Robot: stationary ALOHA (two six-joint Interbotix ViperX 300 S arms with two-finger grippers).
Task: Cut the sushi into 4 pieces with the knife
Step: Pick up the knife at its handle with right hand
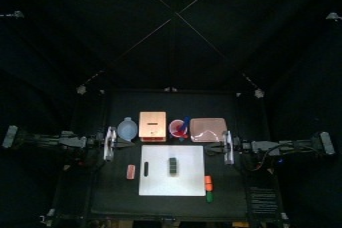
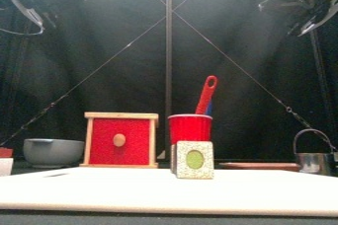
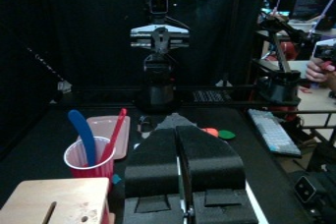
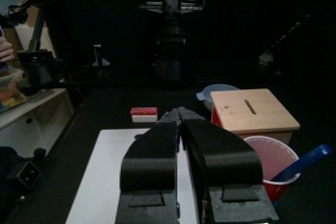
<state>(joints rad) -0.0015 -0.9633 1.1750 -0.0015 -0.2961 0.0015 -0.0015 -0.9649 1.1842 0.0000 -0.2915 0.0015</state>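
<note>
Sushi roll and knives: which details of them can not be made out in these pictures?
Sushi roll: in the top view too small to count its blocks; the front view shows one end only.
Roll in wrist views: not seen, apparently behind the left gripper and right gripper.
Lower parts of the blue knife and red knife: hidden inside the red cup everywhere.

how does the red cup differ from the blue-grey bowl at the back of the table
The round red cup is tall and narrow; the blue-grey bowl with two small handles is low and wide. The cup holds a blue toy knife and a red toy knife; nothing sticks out of the bowl. The cup stands right of the pale wooden box, the bowl left of it. Both stand upright behind the white cutting board.
</note>
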